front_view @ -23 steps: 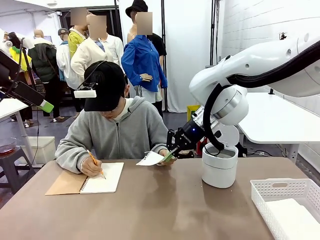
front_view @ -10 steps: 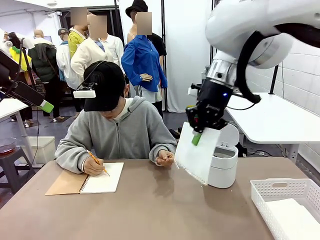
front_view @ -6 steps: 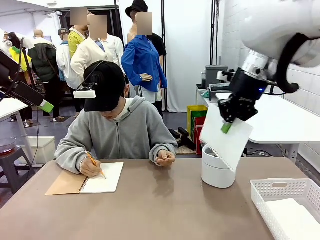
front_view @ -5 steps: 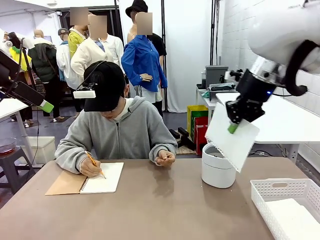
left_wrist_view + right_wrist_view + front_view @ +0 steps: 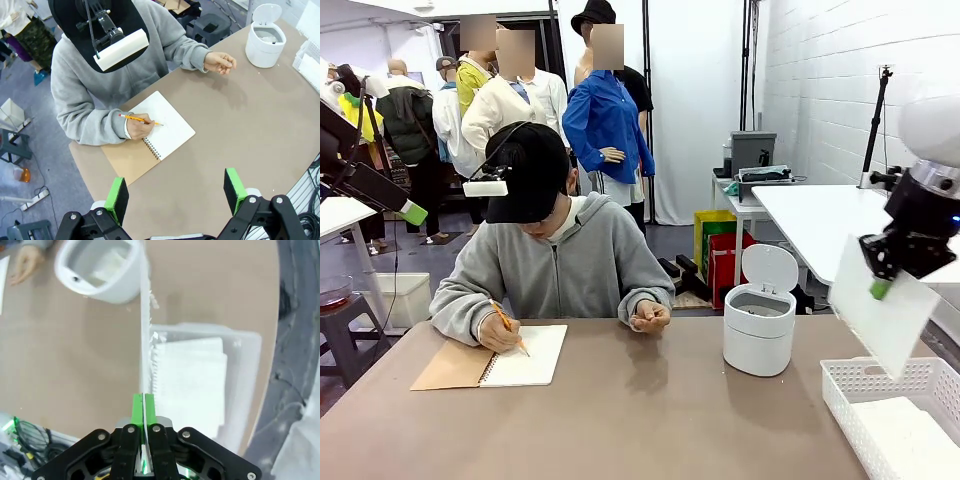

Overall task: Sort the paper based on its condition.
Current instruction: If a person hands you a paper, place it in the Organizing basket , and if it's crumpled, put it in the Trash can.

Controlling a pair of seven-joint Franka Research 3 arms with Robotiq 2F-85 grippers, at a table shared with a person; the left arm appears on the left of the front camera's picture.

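Observation:
My right gripper (image 5: pixel 878 289) is shut on a smooth white sheet of paper (image 5: pixel 887 322), which hangs from it above the white basket (image 5: pixel 860 384) at the table's right end. In the right wrist view the sheet (image 5: pixel 145 335) shows edge-on between the shut green pads of the right gripper (image 5: pixel 144 403). Below it a stack of flat sheets (image 5: pixel 190 379) lies in the basket (image 5: pixel 245 355). Crumpled paper (image 5: pixel 111 264) lies in the open white bin (image 5: pixel 102 285). My left gripper (image 5: pixel 176 194) hangs open high above the table with nothing between its fingers.
A person sits at the far side and writes with a pencil in a spiral notebook (image 5: pixel 525 356); their other hand (image 5: pixel 649 317) rests on the table. The lidded bin (image 5: pixel 758 332) stands between that hand and the basket. Bare brown table (image 5: pixel 640 420) lies in front.
My right arm has swung from the person's hand to the right, past the bin, carrying the sheet. It now hangs over the basket. The person keeps writing.

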